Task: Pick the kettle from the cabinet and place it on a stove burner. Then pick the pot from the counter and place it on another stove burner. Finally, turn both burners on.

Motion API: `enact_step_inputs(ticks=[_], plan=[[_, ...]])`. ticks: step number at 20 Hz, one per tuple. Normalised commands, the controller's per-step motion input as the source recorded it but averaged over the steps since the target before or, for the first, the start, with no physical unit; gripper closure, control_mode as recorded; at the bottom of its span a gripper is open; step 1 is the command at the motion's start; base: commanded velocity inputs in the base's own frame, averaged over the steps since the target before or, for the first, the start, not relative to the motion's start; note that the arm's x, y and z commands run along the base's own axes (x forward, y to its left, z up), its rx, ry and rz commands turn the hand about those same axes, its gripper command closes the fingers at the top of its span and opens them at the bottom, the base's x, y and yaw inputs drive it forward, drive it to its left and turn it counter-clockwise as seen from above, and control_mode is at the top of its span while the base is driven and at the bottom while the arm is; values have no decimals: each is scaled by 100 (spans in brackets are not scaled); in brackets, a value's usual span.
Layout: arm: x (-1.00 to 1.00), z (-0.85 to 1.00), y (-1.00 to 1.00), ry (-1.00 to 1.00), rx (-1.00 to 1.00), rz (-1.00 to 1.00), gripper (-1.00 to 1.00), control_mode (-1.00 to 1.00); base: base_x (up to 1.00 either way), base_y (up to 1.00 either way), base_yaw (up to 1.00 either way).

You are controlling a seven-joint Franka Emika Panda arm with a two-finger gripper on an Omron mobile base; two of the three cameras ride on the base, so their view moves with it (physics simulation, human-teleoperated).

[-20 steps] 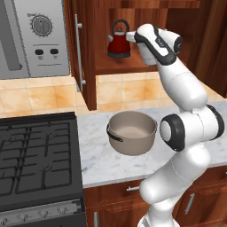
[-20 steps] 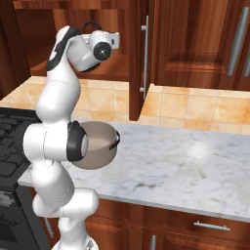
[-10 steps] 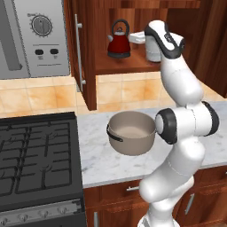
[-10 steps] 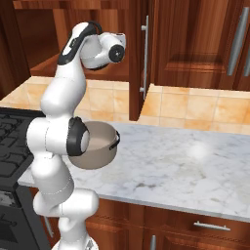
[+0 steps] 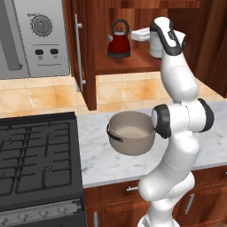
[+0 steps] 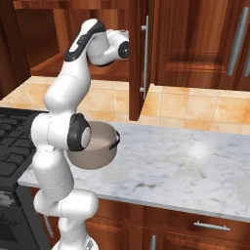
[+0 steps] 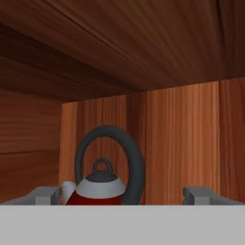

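Swung back from beside the kettle (image 5: 119, 43), now lined up facing it.
Hand (image 5: 138, 34) spread wide, empty, level with kettle on cabinet (image 5: 84, 71) shelf; pot (image 5: 131, 133) untouched on worktop (image 5: 99, 157); grasp not yet begun.

The white arm rises from its base at five o'clock in the left base view, bends at a dark-jointed elbow mid-frame, then climbs steeply toward one o'clock. At the top the wrist folds over and the hand points level toward nine o'clock, its pincer (image 5: 134, 34) empty with jaws spread wide. In the right base view the same column stands at nine o'clock, the forearm arching to eleven. In the hand view, two grey fingertips (image 7: 44, 195) sit far apart.
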Motion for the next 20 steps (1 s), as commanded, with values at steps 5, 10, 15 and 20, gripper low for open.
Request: enact_step_inputs(ticks=[5, 10, 15, 20], plan=[[20, 1, 0, 0, 0, 10, -100, -100, 0, 0, 0], [23, 0, 0, 0, 0, 11, -100, -100, 0, 0, 0], [28, 0, 0, 0, 0, 12, -100, -100, 0, 0, 0], [25, 0, 3, 0, 0, 12, -100, -100, 0, 0, 0]])
